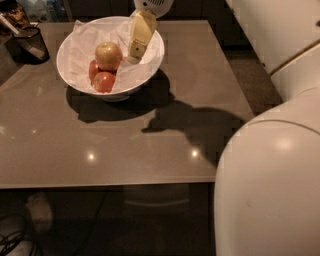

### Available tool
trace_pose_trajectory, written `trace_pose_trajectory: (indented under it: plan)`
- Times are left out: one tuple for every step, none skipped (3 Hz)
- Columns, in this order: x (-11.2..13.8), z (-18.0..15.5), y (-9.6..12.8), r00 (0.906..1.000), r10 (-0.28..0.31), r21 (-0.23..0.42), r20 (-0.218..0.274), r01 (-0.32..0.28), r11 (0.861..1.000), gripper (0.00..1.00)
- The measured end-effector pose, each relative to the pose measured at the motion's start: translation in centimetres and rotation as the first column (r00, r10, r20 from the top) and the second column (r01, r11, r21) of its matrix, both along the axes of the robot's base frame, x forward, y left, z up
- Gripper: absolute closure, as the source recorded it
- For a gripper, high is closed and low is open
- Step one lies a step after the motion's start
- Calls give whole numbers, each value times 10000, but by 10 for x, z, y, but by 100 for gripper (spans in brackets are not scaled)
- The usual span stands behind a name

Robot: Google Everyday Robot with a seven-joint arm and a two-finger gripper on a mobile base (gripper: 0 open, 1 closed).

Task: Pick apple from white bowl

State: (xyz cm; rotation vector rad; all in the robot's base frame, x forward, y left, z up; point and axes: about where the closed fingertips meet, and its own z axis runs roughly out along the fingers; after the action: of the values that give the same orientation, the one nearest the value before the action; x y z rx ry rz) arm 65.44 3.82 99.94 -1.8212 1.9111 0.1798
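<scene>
Jaws cannot be read as apart or together from this angle; the gripper (135, 51) shows as one pale yellow wedge, its tip held above the white bowl (64, 70) near the far right rim; it sits just right of the apple (108, 55), and whether it touches the fruit cannot be told. Above it, a round white wrist housing (152, 6) is cut off by the top edge, so the link to the arm is out of view.

The apple, golden with a reddish blush, rests in the bowl on crumpled white paper (80, 46); it lies on top of two smaller red apples (104, 81), one of them half hidden behind the other and beneath the large one. The paper hides the bowl's floor.

At the far left corner stands a dark mesh cup (31, 44), its contents too dim to name; things behind it are clipped by the frame.

The bowl stands toward the far left of a glossy grey-brown table (125, 150), which carries small light glints, the bowl's dark shadow and a second, jagged shadow (195, 125) toward the right. A large white robot shell (270, 190) fills the lower right and blocks the table's near right corner; another white panel (272, 30) occupies the upper right. Below the front edge the floor is dark; a pale lump (40, 211) and some cables (14, 241) are barely legible.
</scene>
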Motion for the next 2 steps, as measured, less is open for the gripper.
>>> trace_pose_trajectory:
  plan:
    - [11, 5, 15, 9999, 108, 295, 83, -111, 9995, 0]
    - [20, 5, 25, 9999, 131, 548, -51, -128, 9984, 11]
